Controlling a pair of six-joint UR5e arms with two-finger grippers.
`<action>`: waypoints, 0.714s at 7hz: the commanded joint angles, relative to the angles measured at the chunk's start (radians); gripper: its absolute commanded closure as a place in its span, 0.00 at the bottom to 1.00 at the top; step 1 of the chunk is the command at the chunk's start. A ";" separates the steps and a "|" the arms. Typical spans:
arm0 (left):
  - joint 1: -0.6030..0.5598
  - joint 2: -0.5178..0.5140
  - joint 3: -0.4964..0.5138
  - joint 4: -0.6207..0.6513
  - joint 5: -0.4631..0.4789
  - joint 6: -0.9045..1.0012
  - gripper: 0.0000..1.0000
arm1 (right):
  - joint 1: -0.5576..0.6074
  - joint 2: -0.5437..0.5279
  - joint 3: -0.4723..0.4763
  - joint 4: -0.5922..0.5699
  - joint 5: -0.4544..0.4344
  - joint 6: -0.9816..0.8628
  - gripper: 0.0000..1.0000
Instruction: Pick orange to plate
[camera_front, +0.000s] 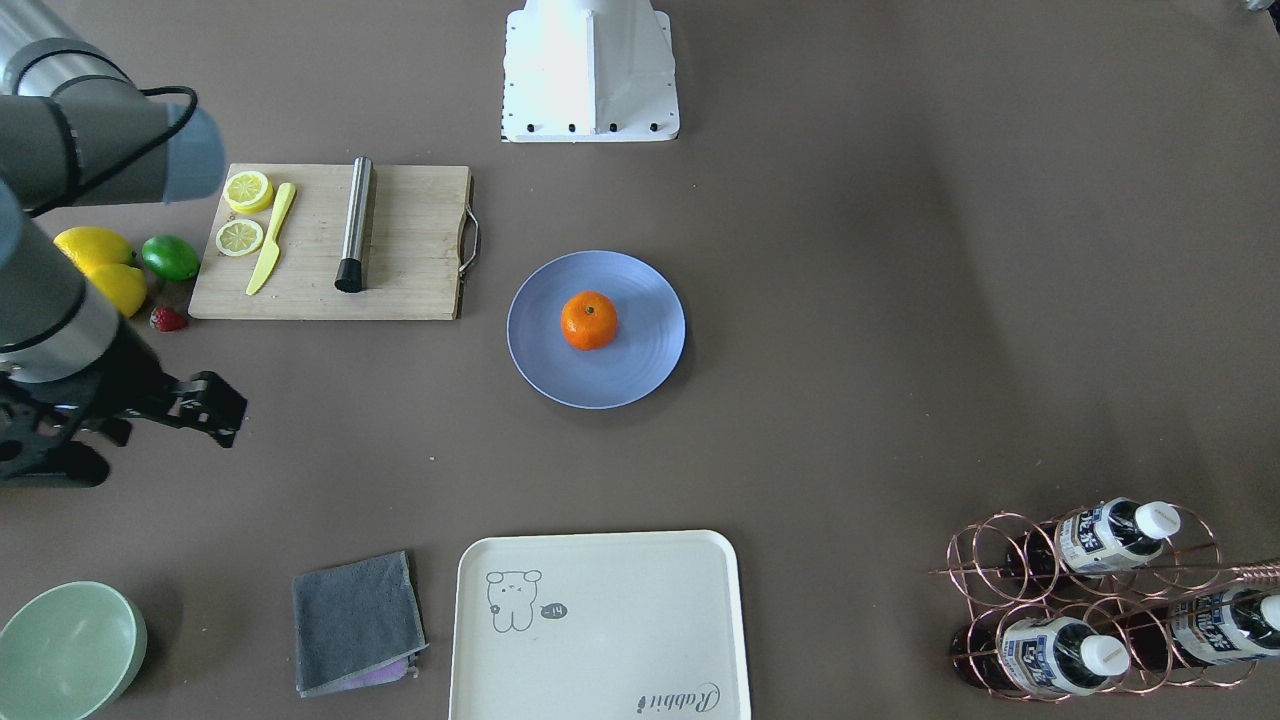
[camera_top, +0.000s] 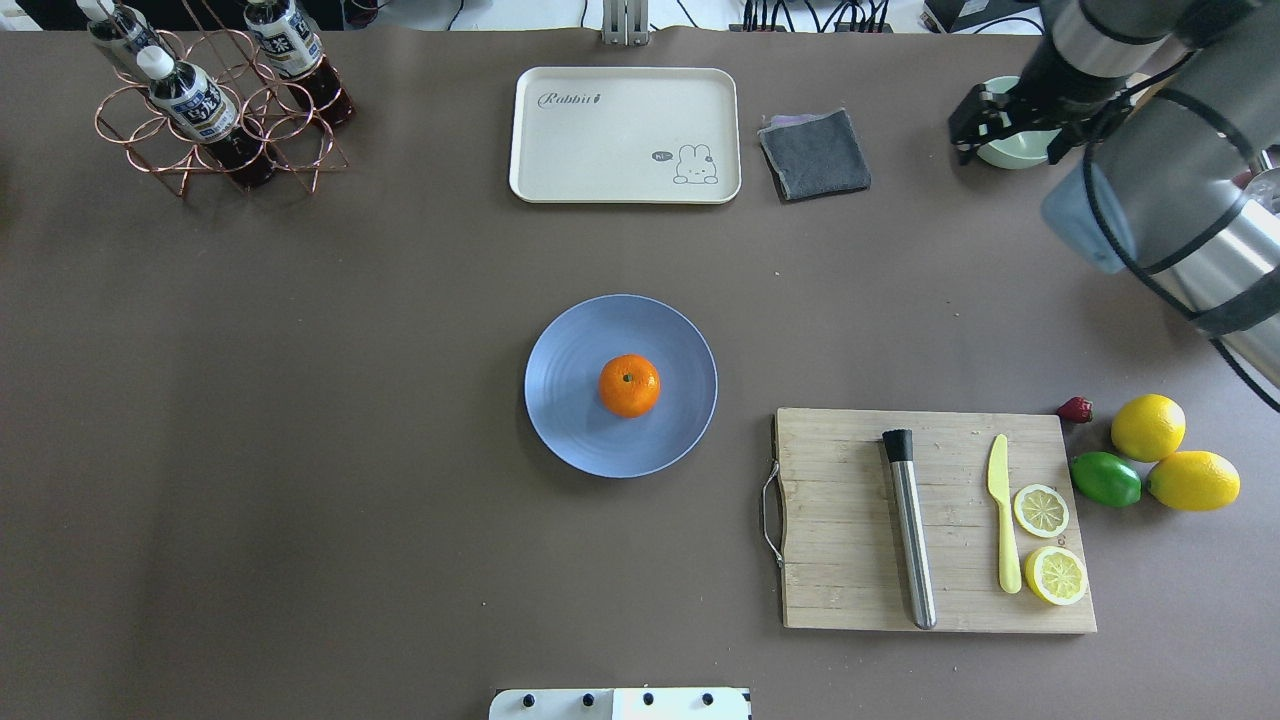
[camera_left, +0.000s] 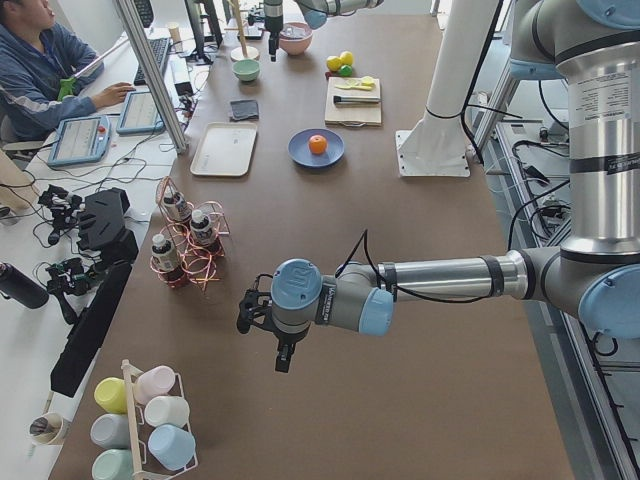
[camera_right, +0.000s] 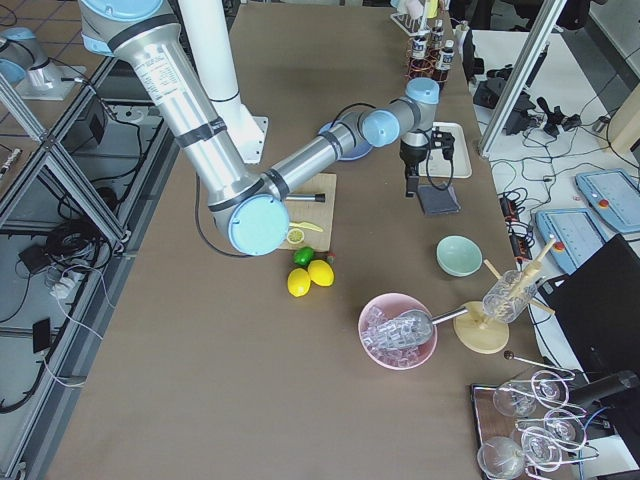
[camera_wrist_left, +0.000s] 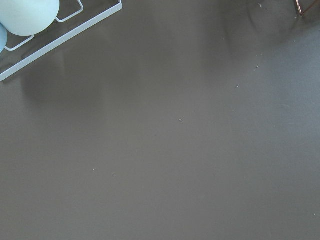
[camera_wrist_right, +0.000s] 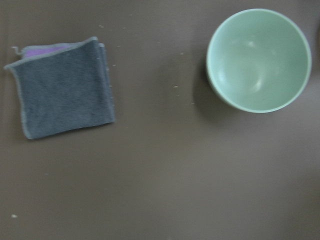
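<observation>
The orange (camera_top: 629, 385) sits near the middle of the periwinkle-blue plate (camera_top: 575, 420), stem dimple up; it shows too in the front-facing view as the orange (camera_front: 589, 320) on the plate (camera_front: 640, 375). My right gripper (camera_top: 985, 118) hovers far off over the table's right far corner, near a green bowl, and looks open with nothing in it; the same gripper (camera_front: 218, 405) shows at the front-facing view's left. My left gripper (camera_left: 245, 314) shows only in the left side view, low over bare table beyond the bottle rack, and it is empty, though I cannot tell whether it is open or closed.
A cream tray (camera_top: 625, 135) and a grey cloth (camera_top: 815, 153) lie beyond the plate. The cutting board (camera_top: 850, 520) carries a steel rod, a yellow knife and lemon slices. Lemons (camera_top: 1148, 427), a lime (camera_top: 1105, 479) and a strawberry lie beside it. A wire bottle rack (camera_top: 215, 120) stands far left.
</observation>
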 joint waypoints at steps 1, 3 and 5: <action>0.012 -0.103 -0.006 0.243 0.004 0.001 0.02 | 0.160 -0.139 0.015 -0.033 0.018 -0.337 0.00; 0.012 -0.107 -0.010 0.255 0.003 0.001 0.02 | 0.298 -0.264 0.006 -0.069 0.063 -0.594 0.00; 0.012 -0.122 -0.013 0.257 0.003 0.001 0.02 | 0.368 -0.418 0.010 -0.052 0.060 -0.596 0.00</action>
